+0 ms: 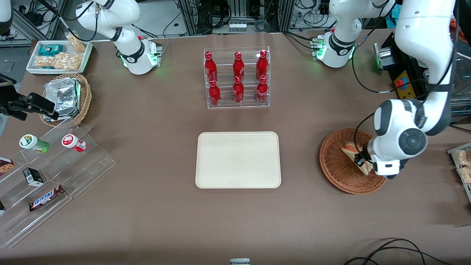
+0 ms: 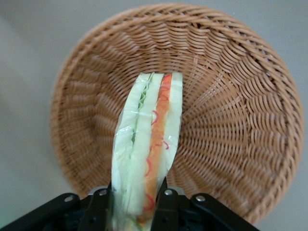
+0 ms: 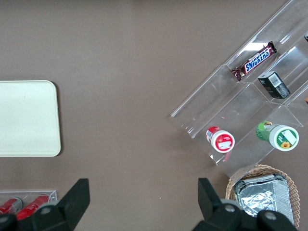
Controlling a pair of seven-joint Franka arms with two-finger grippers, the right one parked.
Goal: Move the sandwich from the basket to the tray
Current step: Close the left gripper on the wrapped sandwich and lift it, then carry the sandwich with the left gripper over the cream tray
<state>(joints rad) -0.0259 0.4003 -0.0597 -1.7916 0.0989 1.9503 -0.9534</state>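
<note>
The sandwich (image 2: 147, 144), a wrapped wedge of pale bread with orange and green layers, stands on edge over the reddish-brown wicker basket (image 2: 231, 120). My left gripper (image 2: 134, 207) is shut on it, one black finger (image 2: 98, 209) pressed against each flat side. From the front, the sandwich (image 1: 355, 156) shows partly under the arm's wrist, over the basket (image 1: 336, 163), and the gripper (image 1: 362, 165) is mostly hidden by the wrist. The cream-beige tray (image 1: 238, 160) lies flat mid-table, well toward the parked arm's end from the basket, with nothing on it.
A clear rack of red bottles (image 1: 237, 77) stands farther from the front camera than the tray. Toward the parked arm's end are stepped acrylic shelves with snacks (image 1: 48, 173), a paler basket with foil packs (image 1: 68, 97) and a white snack tray (image 1: 60, 57).
</note>
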